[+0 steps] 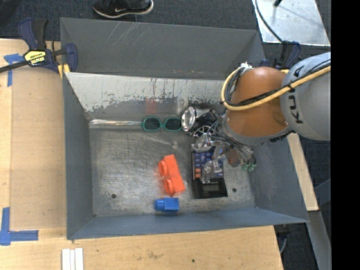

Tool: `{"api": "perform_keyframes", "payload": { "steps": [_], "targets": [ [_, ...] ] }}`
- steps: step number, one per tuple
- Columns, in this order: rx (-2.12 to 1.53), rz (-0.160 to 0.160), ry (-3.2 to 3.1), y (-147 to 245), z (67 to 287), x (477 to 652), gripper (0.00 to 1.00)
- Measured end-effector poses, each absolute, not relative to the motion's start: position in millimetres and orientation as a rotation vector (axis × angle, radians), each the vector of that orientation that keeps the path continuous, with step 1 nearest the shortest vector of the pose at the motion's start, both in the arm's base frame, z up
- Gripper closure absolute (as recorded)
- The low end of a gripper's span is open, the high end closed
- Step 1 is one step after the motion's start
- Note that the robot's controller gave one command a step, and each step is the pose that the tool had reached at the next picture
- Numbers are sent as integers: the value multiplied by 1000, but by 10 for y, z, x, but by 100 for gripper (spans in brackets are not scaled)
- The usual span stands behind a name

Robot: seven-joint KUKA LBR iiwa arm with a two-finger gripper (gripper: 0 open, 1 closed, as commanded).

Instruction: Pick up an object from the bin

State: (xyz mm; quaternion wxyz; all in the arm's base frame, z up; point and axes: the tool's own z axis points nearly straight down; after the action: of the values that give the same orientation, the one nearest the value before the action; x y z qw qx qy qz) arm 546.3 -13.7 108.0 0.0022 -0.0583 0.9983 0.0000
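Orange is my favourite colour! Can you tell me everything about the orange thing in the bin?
The orange thing looks like shiny plastic, lumpy, with two round knobs along the left side of one long block. It lies slanted on the bin floor, near the middle. A small blue block sits just in front; I cannot tell if they touch. The gripper is off to its right.

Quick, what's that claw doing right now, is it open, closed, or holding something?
Claw: cannot be told whether open or closed. It hangs over a black flat box at the right of the bin.
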Motion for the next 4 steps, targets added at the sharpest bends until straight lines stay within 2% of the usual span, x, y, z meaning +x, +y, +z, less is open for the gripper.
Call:
{"api": "perform_keyframes", "payload": {
  "steps": [4],
  "targets": [
    [-180, 0, 3137, -139, 1451, 5455, 100]
  ]
}}
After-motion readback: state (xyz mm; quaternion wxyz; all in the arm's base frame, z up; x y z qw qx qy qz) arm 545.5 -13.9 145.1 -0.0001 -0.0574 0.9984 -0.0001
